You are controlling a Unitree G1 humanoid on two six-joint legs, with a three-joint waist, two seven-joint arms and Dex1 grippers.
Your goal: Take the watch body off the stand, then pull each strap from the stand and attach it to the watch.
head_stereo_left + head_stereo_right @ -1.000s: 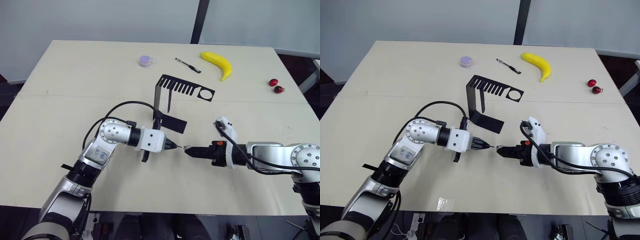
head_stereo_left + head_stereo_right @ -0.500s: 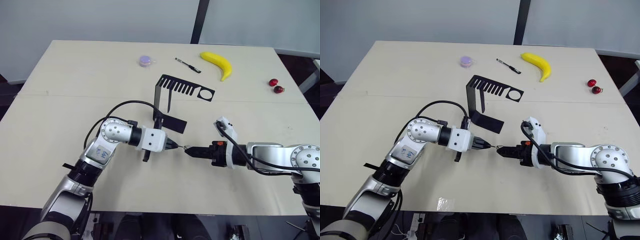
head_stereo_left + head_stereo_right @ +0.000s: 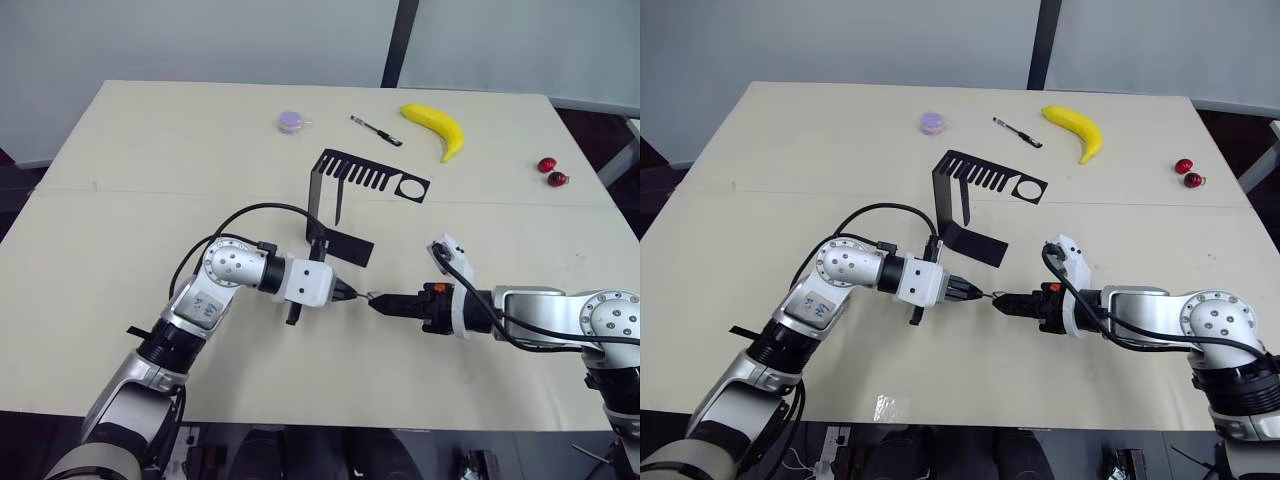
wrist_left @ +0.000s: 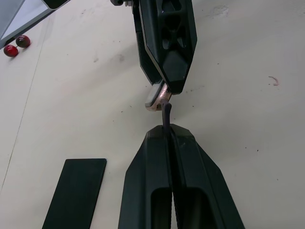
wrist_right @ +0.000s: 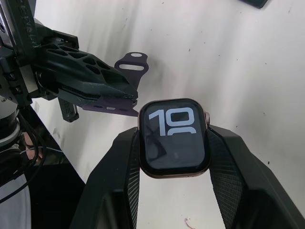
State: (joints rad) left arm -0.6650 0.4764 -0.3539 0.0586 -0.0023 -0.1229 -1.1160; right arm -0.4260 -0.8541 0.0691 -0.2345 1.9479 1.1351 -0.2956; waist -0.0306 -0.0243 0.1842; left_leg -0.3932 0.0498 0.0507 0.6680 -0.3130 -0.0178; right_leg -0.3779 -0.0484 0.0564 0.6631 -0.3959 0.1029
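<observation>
The right gripper clamps the watch body; the left gripper pinches a strap at its edge. A slight misalignment could jam the strap end — or bend it aside.

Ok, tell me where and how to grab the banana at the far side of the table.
Grip the banana across its thick middle, coming straight down from above. It lies flat on the table on its curved side, so the claw fingers should straddle it crosswise to its length. The pen beside it lies apart, toward the robot's left, leaving room for the fingers.
</observation>
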